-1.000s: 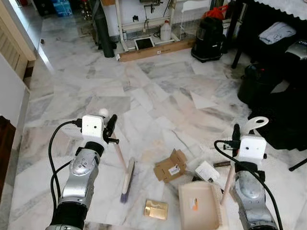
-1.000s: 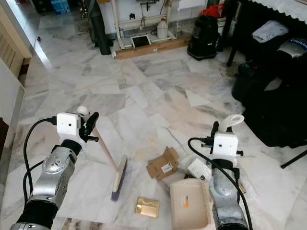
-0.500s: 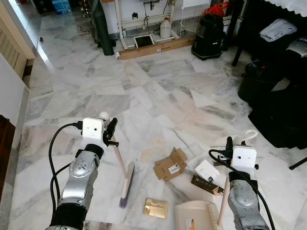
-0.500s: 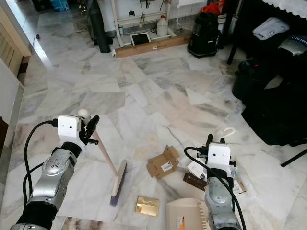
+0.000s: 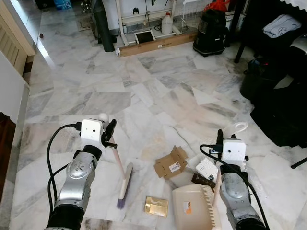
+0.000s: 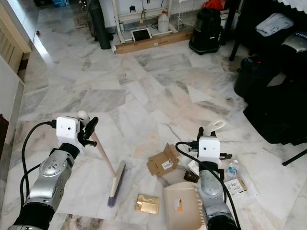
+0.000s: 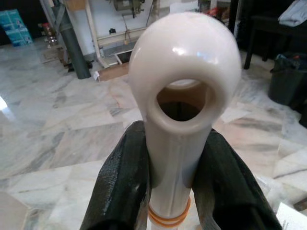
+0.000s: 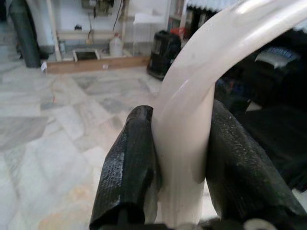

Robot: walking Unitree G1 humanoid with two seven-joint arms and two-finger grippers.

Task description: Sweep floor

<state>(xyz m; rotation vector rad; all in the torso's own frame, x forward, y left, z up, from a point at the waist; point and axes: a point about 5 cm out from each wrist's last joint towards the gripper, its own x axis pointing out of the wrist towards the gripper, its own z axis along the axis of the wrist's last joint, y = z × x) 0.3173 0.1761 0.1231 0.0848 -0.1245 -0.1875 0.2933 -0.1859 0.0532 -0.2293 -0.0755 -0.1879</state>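
My left gripper [image 5: 110, 132] is shut on the pale wooden handle of a broom [image 5: 117, 160]. The brush head [image 5: 124, 186] rests on the marble floor. The handle's white looped end sits between the black fingers [image 7: 122, 182]. My right gripper [image 5: 221, 140] is shut on the white handle [image 8: 184, 120] of a cream dustpan [image 5: 192, 209], which lies on the floor near me. Litter lies between broom and pan: a flattened cardboard box [image 5: 171, 163], a gold packet [image 5: 156, 206], a white packet [image 5: 207, 168] and a brown wrapper [image 5: 203, 180].
A black vacuum [image 5: 211, 34] and a wooden plank [image 5: 156, 47] stand at the far wall beside a dark cylinder [image 5: 104, 28]. Black furniture and bags [image 5: 283, 110] line the right side. A small bottle [image 6: 231, 168] lies by my right arm. A white wall [image 5: 12, 88] runs along the left.
My right gripper has moved left and lower with the dustpan handle, and the pan now lies closer to the litter. The broom has barely moved.
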